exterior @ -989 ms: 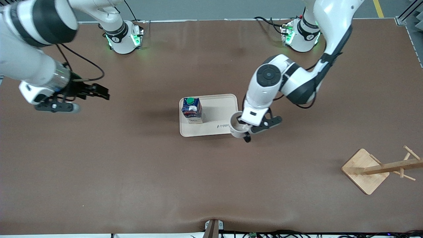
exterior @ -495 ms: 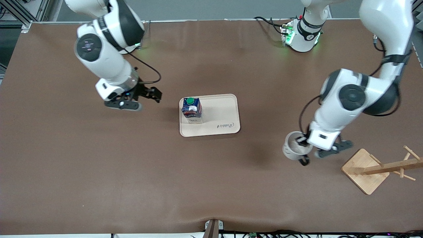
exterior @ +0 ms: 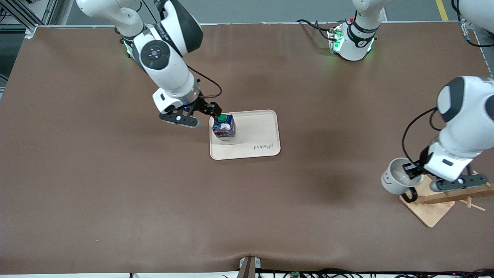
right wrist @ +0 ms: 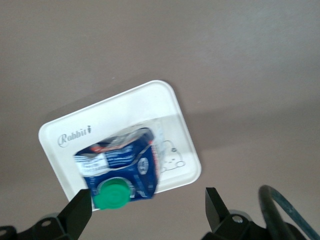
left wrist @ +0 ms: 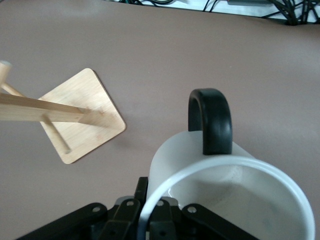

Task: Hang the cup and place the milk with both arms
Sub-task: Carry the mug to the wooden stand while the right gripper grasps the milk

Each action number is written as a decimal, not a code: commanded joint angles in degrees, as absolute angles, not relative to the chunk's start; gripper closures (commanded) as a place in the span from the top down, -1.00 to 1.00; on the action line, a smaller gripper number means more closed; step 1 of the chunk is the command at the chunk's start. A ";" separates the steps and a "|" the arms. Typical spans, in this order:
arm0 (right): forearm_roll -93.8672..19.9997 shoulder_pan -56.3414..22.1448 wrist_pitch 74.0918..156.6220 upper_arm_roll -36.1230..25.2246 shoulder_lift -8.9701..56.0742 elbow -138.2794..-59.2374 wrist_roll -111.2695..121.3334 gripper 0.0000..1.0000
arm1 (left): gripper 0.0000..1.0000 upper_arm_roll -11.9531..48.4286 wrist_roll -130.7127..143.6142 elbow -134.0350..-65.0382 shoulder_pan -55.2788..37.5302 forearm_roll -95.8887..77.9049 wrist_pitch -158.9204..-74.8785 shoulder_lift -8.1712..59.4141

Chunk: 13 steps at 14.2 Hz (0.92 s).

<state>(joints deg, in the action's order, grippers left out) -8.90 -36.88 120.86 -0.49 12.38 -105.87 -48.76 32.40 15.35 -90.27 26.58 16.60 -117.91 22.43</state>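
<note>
The white cup (exterior: 395, 180) hangs in my left gripper (exterior: 411, 170), which is shut on its rim, over the table right beside the wooden rack's base (exterior: 426, 208). In the left wrist view the cup (left wrist: 240, 200) fills the lower part, its black handle (left wrist: 210, 120) pointing away from the fingers. The blue milk carton (exterior: 224, 128) with a green cap stands on the beige tray (exterior: 258, 131). My right gripper (exterior: 215, 110) is open, still well above the carton's cap at the tray's edge. In the right wrist view the carton (right wrist: 125, 167) lies between the spread fingers.
The wooden rack (exterior: 451, 196) with pegs stands at the left arm's end of the table; it also shows in the left wrist view (left wrist: 82, 117). The tray sits mid-table. Cables lie along the table's near edge.
My left arm carried the cup from the tray's edge to beside the rack's base. My right arm swung in from its end of the table toward the milk carton.
</note>
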 commanded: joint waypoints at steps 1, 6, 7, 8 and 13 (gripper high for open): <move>-9.67 -39.02 120.93 -1.14 17.48 -100.99 -51.85 1.00 | -1.00 32.96 6.01 -86.66 29.87 12.84 -113.21 21.71; -9.05 -40.08 125.33 -1.23 20.82 -100.46 -51.86 1.00 | -1.00 32.96 -5.34 -85.34 34.53 12.57 -113.20 21.71; -8.88 -40.08 125.33 -1.23 21.35 -100.46 -51.68 1.00 | -1.00 32.96 -6.49 -85.34 35.32 12.48 -113.20 21.71; -8.70 -39.90 125.33 -1.23 21.88 -100.46 -51.42 1.00 | -1.00 32.96 -6.85 -85.43 36.03 11.44 -112.77 21.62; -6.50 -40.69 125.33 -1.14 22.50 -100.37 -51.68 0.22 | -1.00 32.70 -9.83 -85.34 37.79 9.32 -110.57 21.62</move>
<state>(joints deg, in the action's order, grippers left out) -7.45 -39.31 125.50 -0.82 22.03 -101.76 -51.02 32.37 -7.13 -86.01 36.67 10.80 -111.92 21.96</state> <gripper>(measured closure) 0.066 0.960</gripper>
